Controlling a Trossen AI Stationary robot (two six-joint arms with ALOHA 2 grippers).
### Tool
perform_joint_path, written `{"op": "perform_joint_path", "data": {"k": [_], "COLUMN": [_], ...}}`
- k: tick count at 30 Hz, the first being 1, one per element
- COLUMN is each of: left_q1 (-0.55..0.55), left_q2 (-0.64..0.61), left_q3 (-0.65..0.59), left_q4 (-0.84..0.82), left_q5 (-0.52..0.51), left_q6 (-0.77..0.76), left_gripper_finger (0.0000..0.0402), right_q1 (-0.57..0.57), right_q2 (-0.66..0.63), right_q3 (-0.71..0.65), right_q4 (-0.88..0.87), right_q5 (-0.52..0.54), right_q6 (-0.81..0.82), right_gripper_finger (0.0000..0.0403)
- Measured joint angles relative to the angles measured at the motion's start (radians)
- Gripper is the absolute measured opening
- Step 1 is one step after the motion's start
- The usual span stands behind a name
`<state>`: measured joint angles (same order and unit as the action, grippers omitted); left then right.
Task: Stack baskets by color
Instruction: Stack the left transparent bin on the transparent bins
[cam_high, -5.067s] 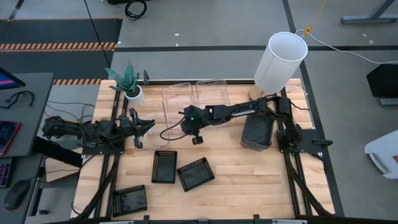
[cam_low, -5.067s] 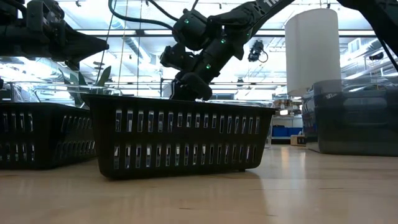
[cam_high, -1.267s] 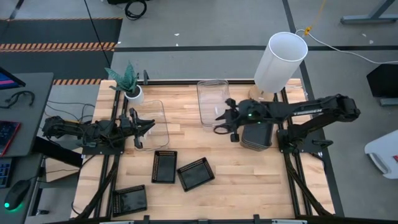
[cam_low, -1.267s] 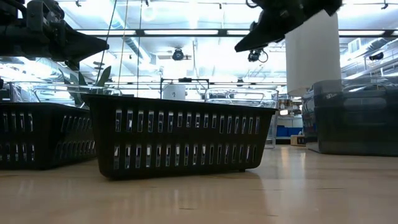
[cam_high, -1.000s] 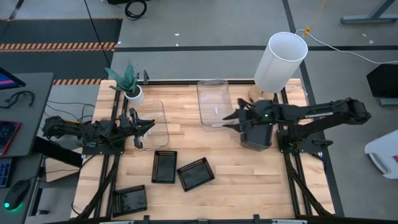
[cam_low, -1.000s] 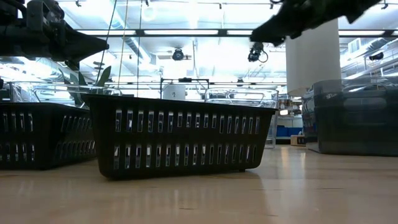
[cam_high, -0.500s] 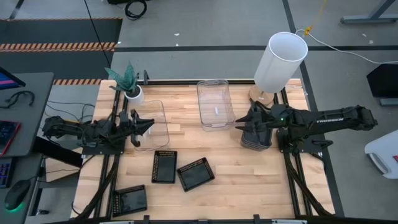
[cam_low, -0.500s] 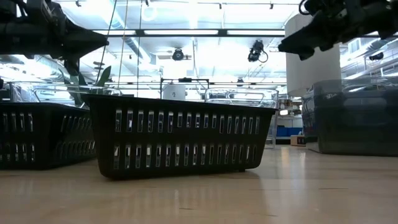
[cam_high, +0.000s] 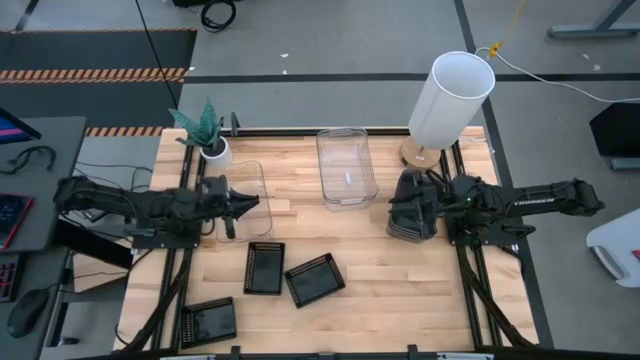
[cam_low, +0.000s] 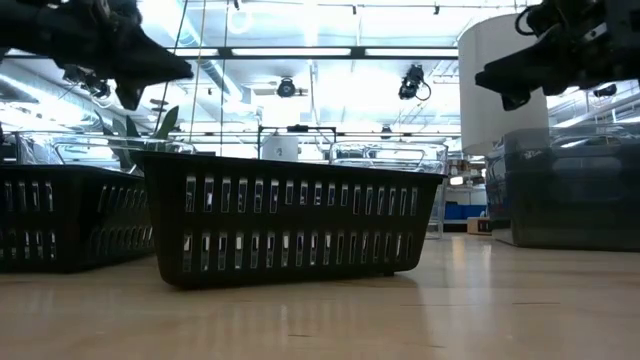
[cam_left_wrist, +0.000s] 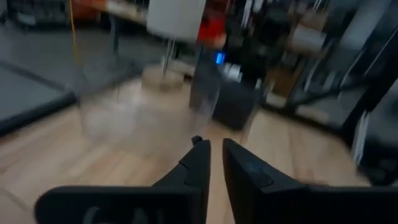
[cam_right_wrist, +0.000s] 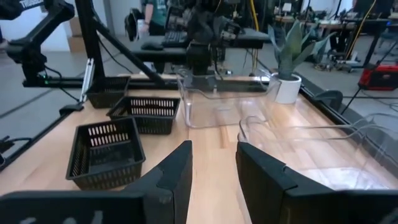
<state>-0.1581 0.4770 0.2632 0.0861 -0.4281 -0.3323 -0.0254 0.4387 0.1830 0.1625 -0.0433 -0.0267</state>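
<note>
Two clear baskets rest on their bottoms apart from each other, one at the left (cam_high: 243, 190) and one at the far middle (cam_high: 347, 167). A stack of grey baskets (cam_high: 412, 218) stands at the right. Three black perforated baskets (cam_high: 264, 267), (cam_high: 314, 279), (cam_high: 208, 322) sit singly near the front. My left gripper (cam_high: 255, 204) hovers over the left clear basket's right rim, its fingers (cam_left_wrist: 200, 155) a narrow gap apart with nothing between them. My right gripper (cam_high: 395, 200) is open and empty above the grey stack, pointing level toward the table's left.
A tall white lamp shade (cam_high: 450, 100) stands at the far right behind the grey stack. A small potted plant (cam_high: 208, 138) stands at the far left. Bare wood lies between the clear baskets and the black ones, and at the front right.
My right gripper has drawn back toward the table's right edge and risen, from beside the middle clear basket to above the grey stack, still open. My left gripper has rolled a little and reached toward the right over the left clear basket. A clear basket has moved.
</note>
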Motion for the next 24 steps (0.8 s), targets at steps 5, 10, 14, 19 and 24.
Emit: {"op": "perform_joint_path", "data": {"k": [5,10,14,19,24], "left_q1": [-0.008,-0.050,-0.113,-0.196,-0.250], "left_q2": [0.129,0.235,0.316,0.421,0.497], "left_q3": [0.143,0.280,0.372,0.413,0.416], "left_q4": [-0.250,-0.492,-0.662,-0.688,-0.703], "left_q5": [0.057,0.158,0.170,0.166,0.161], "left_q6": [-0.061,-0.113,-0.187,-0.209,-0.270], "left_gripper_finger": [0.0088,0.0125,0.0141,0.0144,0.0152], "right_q1": [0.000,0.000,0.000,0.000,0.000], "right_q2": [-0.095,-0.158,-0.188,-0.209,-0.244], "right_q3": [-0.049,-0.093,-0.126,-0.149,-0.167], "right_q4": [-0.006,-0.006,-0.007,-0.003,0.002], "right_q5": [0.000,0.000,0.000,-0.003,-0.007], "right_q6": [0.006,0.026,0.047,0.049,0.030], "right_gripper_finger": [0.0130,0.0130,0.0130,0.0130,0.0130]}}
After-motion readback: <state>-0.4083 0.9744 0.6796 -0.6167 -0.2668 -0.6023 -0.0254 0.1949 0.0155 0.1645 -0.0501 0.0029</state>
